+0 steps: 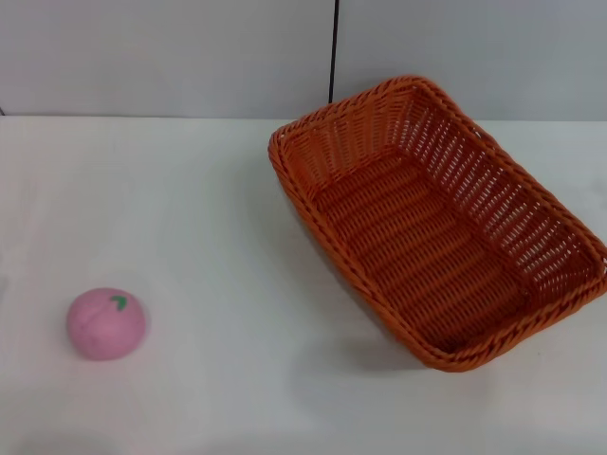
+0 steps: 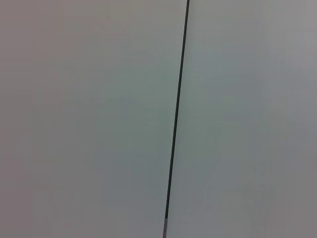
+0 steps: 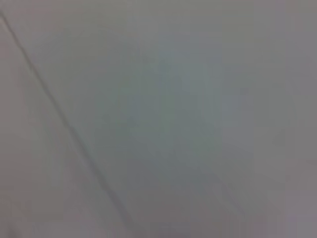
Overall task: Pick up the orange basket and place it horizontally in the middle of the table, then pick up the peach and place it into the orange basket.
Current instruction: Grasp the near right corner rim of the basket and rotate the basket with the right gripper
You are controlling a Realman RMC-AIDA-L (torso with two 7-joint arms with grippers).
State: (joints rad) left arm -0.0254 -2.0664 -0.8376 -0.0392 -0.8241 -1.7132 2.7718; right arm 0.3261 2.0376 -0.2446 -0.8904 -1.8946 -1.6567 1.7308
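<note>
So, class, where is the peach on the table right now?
In the head view, the peach sits on the table's near left side, apart from the orange basket.

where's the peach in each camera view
Head view: the peach sits low on the left of the table, apart from the orange basket.
Left wrist view: not in it, only wall.
Right wrist view: not in it.
Shared landmark: the dark wall seam, seen in head and left wrist views.
</note>
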